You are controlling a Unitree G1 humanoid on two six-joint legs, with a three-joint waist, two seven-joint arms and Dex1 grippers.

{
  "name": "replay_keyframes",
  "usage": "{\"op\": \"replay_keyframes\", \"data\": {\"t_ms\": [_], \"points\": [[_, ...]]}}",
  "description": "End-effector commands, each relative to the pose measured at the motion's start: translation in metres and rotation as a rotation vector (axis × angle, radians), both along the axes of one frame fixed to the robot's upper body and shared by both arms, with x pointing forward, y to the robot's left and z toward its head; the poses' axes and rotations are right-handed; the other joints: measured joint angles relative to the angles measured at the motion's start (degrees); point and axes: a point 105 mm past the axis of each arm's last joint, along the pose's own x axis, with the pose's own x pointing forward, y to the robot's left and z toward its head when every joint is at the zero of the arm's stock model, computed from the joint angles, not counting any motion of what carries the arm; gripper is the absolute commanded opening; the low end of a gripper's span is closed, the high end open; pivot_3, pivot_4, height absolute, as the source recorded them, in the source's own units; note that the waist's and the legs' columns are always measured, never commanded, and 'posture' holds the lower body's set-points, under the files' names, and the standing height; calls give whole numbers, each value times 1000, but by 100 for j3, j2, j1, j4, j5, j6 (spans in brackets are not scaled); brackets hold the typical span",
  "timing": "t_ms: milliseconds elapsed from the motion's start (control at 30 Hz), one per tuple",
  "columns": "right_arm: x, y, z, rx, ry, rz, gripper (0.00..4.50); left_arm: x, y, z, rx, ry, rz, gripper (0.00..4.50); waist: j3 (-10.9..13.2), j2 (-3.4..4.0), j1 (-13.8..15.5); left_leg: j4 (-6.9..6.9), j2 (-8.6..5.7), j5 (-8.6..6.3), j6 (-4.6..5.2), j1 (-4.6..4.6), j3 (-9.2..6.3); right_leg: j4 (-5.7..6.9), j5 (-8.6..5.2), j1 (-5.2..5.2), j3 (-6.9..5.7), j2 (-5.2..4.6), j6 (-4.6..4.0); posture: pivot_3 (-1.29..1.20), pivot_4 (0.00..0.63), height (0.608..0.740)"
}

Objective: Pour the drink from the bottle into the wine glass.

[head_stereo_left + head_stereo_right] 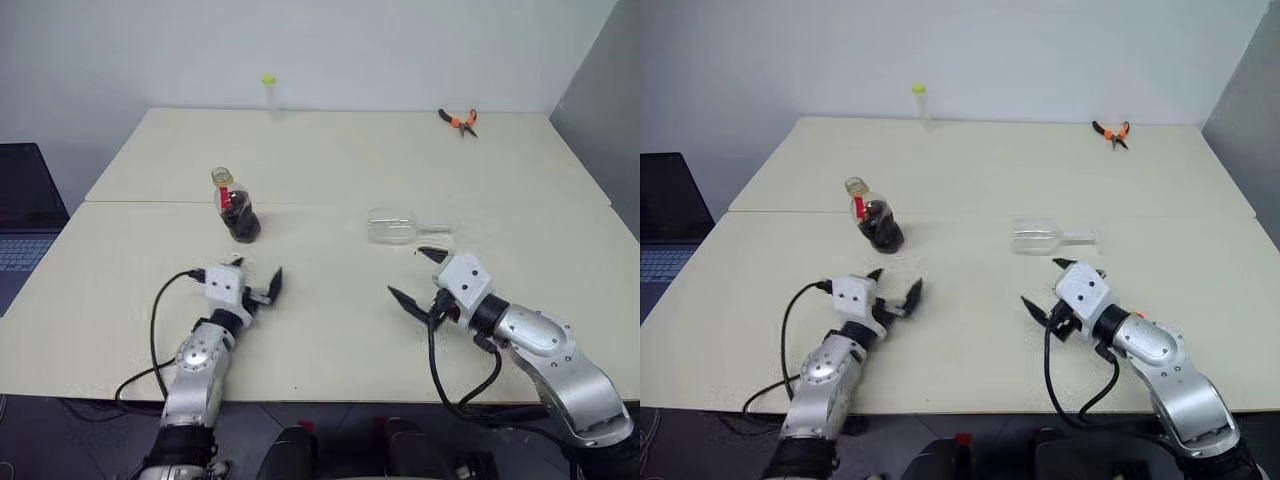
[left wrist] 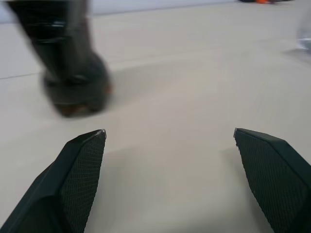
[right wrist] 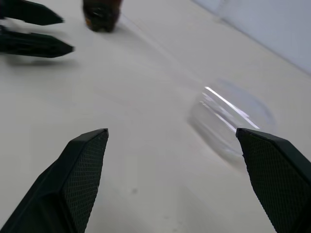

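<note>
Spread wide across the head views: a pale tabletop (image 1: 330, 330), made of two slabs with a seam running across. Caught at the left edge, part of a laptop (image 1: 25, 215), cut off by the frame.

Hovered low over the near slab, the left gripper (image 1: 258, 283), fingers released and grasping nothing, aimed toward the bottle (image 1: 237, 206) but well apart from it. Stood upright just short of the seam, that bottle, leaning slightly, with dark drink (image 1: 241, 218) filling its squat lower body. Hovered to the right, the right gripper (image 1: 418, 277), fingers likewise released and empty, near the wine glass (image 1: 404, 228). Lay on its side on the tabletop, that glass, bowl toward the bottle and foot pointing away to the right.

Judged the step in hand: setting the glass upright before any pouring. Best done by closing on the stem or lower bowl with a gentle squeeze, then tipping up onto the foot slowly, since a round bowl probably rolls at a nudge. Worth keeping the left fingers clear meanwhile.

Farther back, orange-handled pliers (image 1: 459, 121) and a slim clear tube (image 1: 269, 92) near the far edge.

Hard to make out: whether the bottle's cap was on. Smeared in the left wrist view, the bottle's dark base; nearly invisible in the right wrist view, the glass's outline.
</note>
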Motion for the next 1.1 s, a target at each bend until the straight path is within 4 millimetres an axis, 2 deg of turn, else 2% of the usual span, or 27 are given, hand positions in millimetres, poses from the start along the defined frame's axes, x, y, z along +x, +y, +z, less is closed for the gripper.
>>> {"op": "replay_keyframes", "data": {"t_ms": [33, 167, 300, 433, 533, 733, 900, 1000, 1100], "points": [[16, -11, -1, -247, -161, -109, 4500, -6, -37, 26, -41, -31, -230, 4463, 0, 0, 0, 0, -3, 2, -3, -1, 3, -1, 0, 0, 2, 3, 0, 0, 150, 740], [42, -24, -11, -536, -289, -208, 4500, -15, -58, 36, -22, 18, -474, 4463, 0, 3, -13, -2, 2, 2, -4, -1, 8, 0, 0, -4, 4, 10, -1, 0, 150, 740], [63, -30, -9, -665, -385, -288, 4500, -11, -61, 49, -8, 26, -573, 4463, 1, 3, -37, -5, 5, 3, -4, 1, 12, -1, -1, -5, 9, 12, -1, 0, 150, 740], [80, -26, -9, -794, -483, -309, 4500, -3, -63, 60, 26, 12, -621, 4463, 1, 2, -36, -3, 4, 3, -5, 0, 11, -1, 0, -5, 7, 12, -1, 0, 150, 740], [90, -26, -10, -830, -519, -327, 4500, -1, -65, 63, 32, 0, -630, 4463, 1, 2, -41, -4, 4, 3, -5, 0, 16, -3, 0, -6, 11, 12, -1, 0, 150, 740], [122, -26, -20, -926, -536, -357, 4500, 4, -69, 69, 36, -24, -651, 4463, 1, 2, -63, -3, 6, 4, -5, 3, 23, 0, 1, -8, 17, 12, -3, 0, 150, 740], [133, -28, -26, -945, -539, -368, 4500, 5, -72, 71, 31, -35, -650, 4463, 0, 2, -64, -2, 4, 4, -5, 2, 26, -2, 1, -8, 21, 10, -3, 0, 150, 740], [135, -27, -36, -928, -496, -361, 3890, 5, -73, 71, 24, -40, -645, 4500, -4, -1, -90, -2, 5, 3, -5, 6, 26, 1, 1, -6, 21, 11, -3, 0, 150, 740], [133, -28, -40, -904, -476, -372, 2865, 6, -72, 71, 15, -38, -632, 4500, -7, -3, -125, -3, 8, 3, -4, 12, 23, 3, 1, -1, 20, 15, -3, 0, 150, 740]]}}
